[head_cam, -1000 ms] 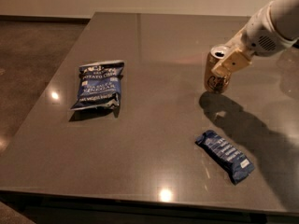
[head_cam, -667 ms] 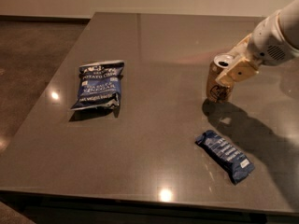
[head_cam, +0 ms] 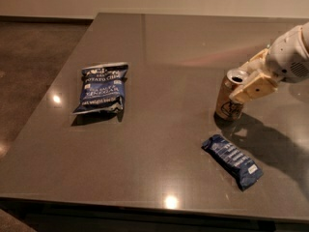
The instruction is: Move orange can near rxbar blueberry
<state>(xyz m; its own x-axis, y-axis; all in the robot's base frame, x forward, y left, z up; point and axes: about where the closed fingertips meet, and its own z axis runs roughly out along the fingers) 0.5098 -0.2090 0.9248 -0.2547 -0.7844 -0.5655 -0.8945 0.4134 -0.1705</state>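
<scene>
orange can [head_cam: 230,99]: held upright just right of frame centre, base just above the counter; silver top with the opening visible, dark script on the side facing the camera.
claw [head_cam: 240,84]: at the can's upper part, extending in from the right edge; cream fingers [head_cam: 253,87] closed on the can, one across its near right side, the other behind the rim. It had hold of the can.
arm [head_cam: 289,57]: white rounded housing at the right edge, upper half of frame, directly behind the claw.
rxbar blueberry [head_cam: 232,162]: flat on the counter at lower right, below the can and a little to its right; near it, not touching. Long axis ran from upper left to lower right, light label at the lower-right end.
shadow [head_cam: 270,144]: dark patch on the counter, from the can's base toward lower right, passing beside the bar.
chip bag [head_cam: 101,87]: puffy blue bag, left of centre, well apart from can and bar.
counter [head_cam: 159,144]: dark grey, glossy, with light spots reflected.
floor [head_cam: 29,57]: brown, at the left edge of the frame.
</scene>
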